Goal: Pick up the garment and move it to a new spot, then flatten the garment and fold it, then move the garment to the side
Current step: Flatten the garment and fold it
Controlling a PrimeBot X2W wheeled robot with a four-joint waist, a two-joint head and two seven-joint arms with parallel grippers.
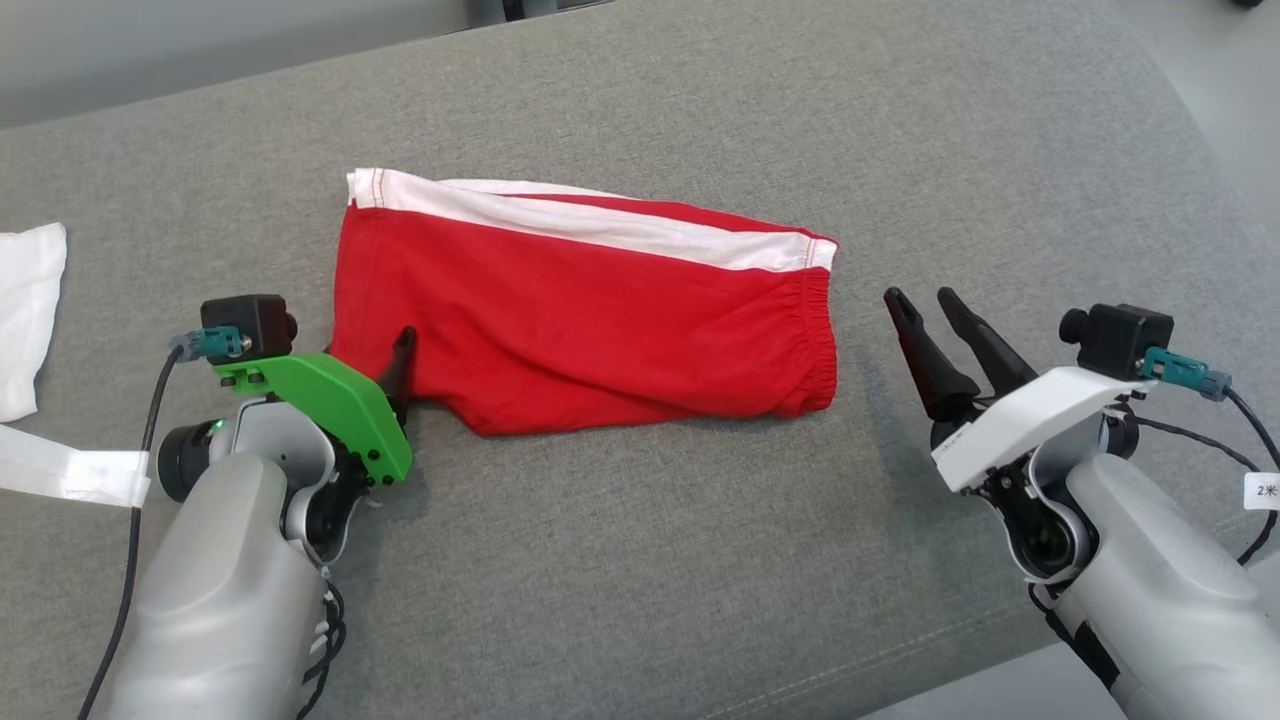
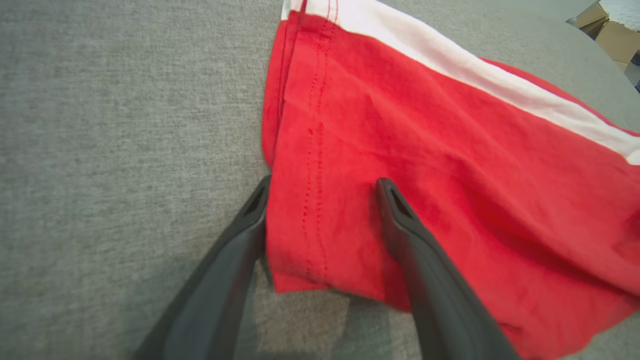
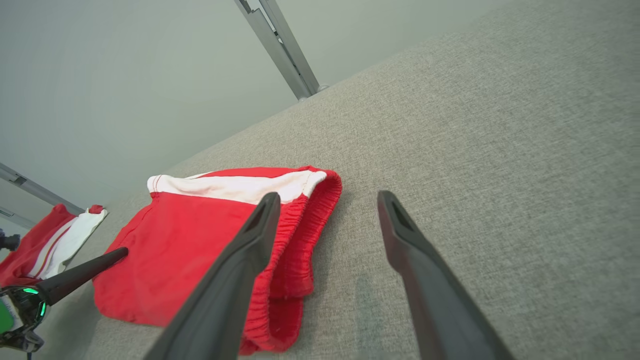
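Grey woven upholstery [image 1: 640, 560] lies nearest the robot, and both arms rise from it with their fingers spread wide and nothing pinched. The left gripper [image 2: 325, 186] sits right at the near left corner of the red shorts [image 1: 580, 320]. In its wrist view it straddles the hemmed leg edge, one finger on the bare cushion just beside the hem and the other over the red cloth; whether it presses down cannot be told. The right gripper [image 1: 920, 297] hangs apart from the garment, off to the right of the gathered elastic waistband [image 1: 820, 340], with a strip of cushion between. The shorts look folded in half and lie mid-cushion. Their long axis runs across the robot from left to right, leg hem toward the left arm, waistband toward the right, and the white side stripe [image 1: 600, 222] runs along the far edge. The left arm is clearly the nearer, so closing on that corner seems the likely start of shifting the bundle aside. Farther left, at the cushion's edge, lies a white cloth [image 1: 25, 310].
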